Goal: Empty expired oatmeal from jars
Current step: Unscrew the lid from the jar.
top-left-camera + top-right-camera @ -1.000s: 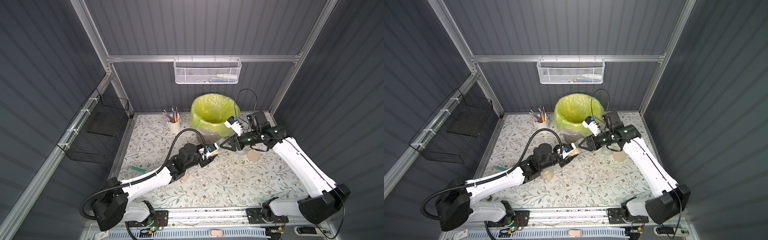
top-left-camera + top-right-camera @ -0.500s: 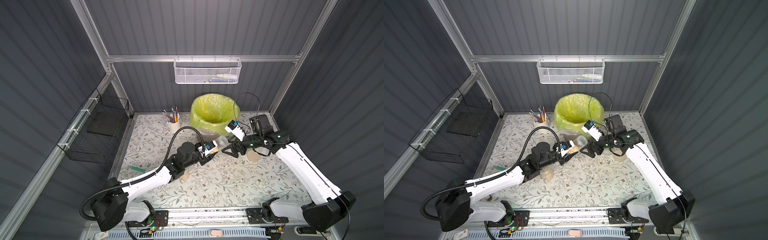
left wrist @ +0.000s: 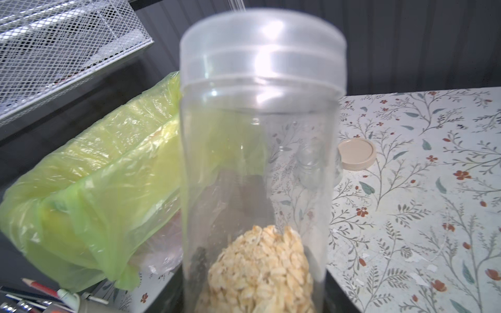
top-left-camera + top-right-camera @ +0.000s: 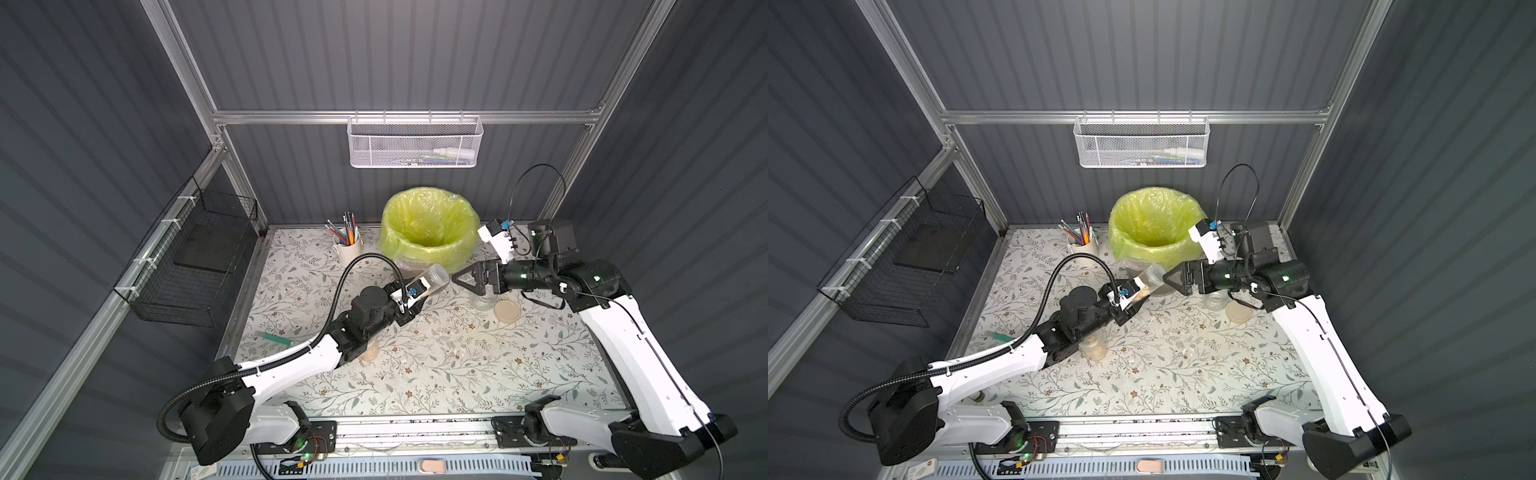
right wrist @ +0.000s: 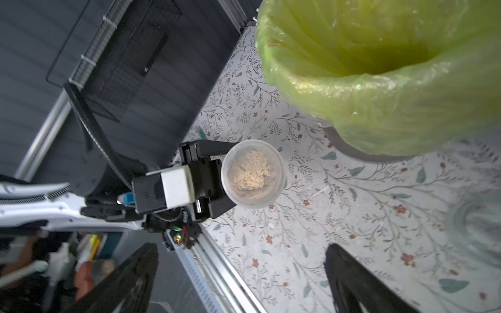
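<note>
My left gripper (image 4: 415,291) (image 4: 1131,295) (image 3: 254,300) is shut on a narrow clear jar (image 4: 434,276) (image 4: 1152,276) (image 3: 257,162), tilted toward the bin. Oatmeal (image 3: 260,271) (image 5: 250,173) is heaped at its bottom, and a translucent cap (image 3: 263,48) sits on its neck. My right gripper (image 4: 461,280) (image 4: 1173,280) (image 5: 241,281) stands open just off the jar's capped end, holding nothing. A second jar (image 4: 370,351) (image 4: 1094,349) with oatmeal stands under my left arm. A squat jar (image 4: 482,299) (image 4: 1214,300) (image 5: 477,225) stands below my right wrist, its beige lid (image 4: 508,311) (image 4: 1239,311) (image 3: 356,154) beside it.
A bin with a yellow-green bag (image 4: 428,224) (image 4: 1154,224) (image 5: 379,81) stands at the back, just behind both grippers. A white mug of pencils (image 4: 347,245) is to its left. A green pen (image 4: 274,338) lies near the left edge. A black wire basket (image 4: 195,262) hangs on the left wall.
My right gripper, shut at the jar's capped end a second ago, has opened and drawn back to the right. My left gripper kept hold of the jar.
</note>
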`<control>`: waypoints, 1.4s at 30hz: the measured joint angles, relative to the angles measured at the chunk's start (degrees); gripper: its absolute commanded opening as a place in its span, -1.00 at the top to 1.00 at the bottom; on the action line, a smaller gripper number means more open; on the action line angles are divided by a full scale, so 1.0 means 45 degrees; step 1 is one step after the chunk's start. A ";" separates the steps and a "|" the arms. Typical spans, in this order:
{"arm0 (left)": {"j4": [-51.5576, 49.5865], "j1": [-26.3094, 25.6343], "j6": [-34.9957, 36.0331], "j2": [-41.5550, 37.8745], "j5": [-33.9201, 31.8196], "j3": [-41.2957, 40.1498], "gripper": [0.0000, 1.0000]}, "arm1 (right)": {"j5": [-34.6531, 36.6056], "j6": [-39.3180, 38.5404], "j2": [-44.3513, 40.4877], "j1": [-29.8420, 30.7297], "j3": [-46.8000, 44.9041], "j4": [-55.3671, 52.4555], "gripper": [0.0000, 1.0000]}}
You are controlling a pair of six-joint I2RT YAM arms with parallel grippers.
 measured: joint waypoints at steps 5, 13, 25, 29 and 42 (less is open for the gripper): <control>0.0223 -0.0228 0.0578 0.0000 -0.0743 -0.0189 0.60 | 0.0005 0.3147 0.0243 0.0005 -0.0403 -0.0384 -0.77; 0.0364 -0.0831 0.1234 0.0039 -0.1355 -0.0194 0.63 | -0.0117 0.4896 0.1467 0.0005 -0.0350 -0.0423 -0.64; 0.0355 -0.0918 0.1472 0.0058 -0.1399 -0.0204 0.62 | -0.0287 0.4911 0.2657 0.0520 0.1180 -0.0763 -0.60; 0.0345 -0.0918 0.1481 0.0063 -0.1404 -0.0204 0.63 | -0.0117 0.4629 0.2987 0.0690 0.1574 -0.1083 -0.57; 0.0257 -0.0918 0.1520 0.0087 -0.1399 -0.0204 0.63 | 0.0364 0.3978 0.3317 0.1103 0.1627 -0.1569 -0.33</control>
